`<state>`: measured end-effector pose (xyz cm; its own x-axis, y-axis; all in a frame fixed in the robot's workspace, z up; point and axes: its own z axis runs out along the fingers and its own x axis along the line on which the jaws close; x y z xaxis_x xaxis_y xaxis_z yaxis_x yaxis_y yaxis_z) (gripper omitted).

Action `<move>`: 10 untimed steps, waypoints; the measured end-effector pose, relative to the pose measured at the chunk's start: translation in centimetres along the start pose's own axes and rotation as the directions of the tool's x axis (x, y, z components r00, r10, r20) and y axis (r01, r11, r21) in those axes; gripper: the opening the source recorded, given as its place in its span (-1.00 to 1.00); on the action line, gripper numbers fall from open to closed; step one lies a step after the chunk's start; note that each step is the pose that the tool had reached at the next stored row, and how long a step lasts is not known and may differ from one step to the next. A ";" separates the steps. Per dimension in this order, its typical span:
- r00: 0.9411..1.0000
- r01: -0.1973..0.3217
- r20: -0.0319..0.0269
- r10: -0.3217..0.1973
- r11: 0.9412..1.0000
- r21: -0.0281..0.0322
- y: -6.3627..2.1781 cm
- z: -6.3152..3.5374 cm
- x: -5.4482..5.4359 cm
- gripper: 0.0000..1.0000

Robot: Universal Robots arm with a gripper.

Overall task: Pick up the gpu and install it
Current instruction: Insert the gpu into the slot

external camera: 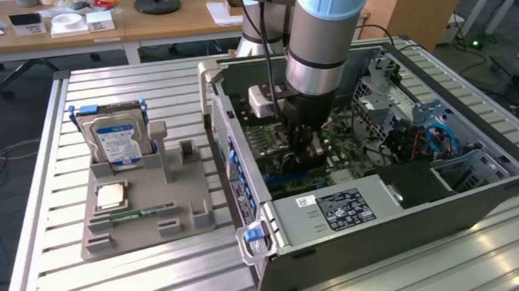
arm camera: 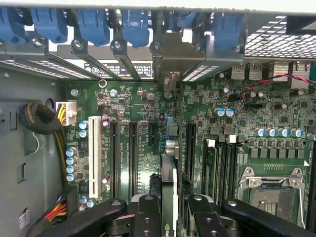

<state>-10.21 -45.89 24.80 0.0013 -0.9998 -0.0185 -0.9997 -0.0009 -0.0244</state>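
Installation step, judged under way: claw (arm camera: 168, 202) is pinching the gpu (arm camera: 168, 180) in a narrow grip. The card is standing edge-on over the motherboard (arm camera: 212, 98), among the long expansion slots (arm camera: 132, 153), inside the open computer case (external camera: 479, 193) lying on the desk (external camera: 159, 273). Seating is likely calling for the card's edge lining up squarely over one slot, bracket end toward the rear slot openings (arm camera: 133, 69).

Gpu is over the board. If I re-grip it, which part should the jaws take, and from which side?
Top long edge, jaws across the two flat faces, coming straight down from above. The gpu stands on edge, parallel to the motherboard slots, so its thin section fits between the jaws and the lower edge stays free. The gripper appears to hold it so.
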 end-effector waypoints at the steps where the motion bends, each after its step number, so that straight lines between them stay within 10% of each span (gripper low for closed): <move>1: 1.000 0.000 0.000 0.000 1.000 0.000 0.00 -0.08 0.0 -0.48; 10: 1.000 0.005 0.000 -0.005 1.000 0.017 -0.01 -0.10 0.0 -0.48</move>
<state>-10.20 -45.85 24.90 0.0062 -0.9998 -0.0180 -0.9991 -0.0055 -0.0412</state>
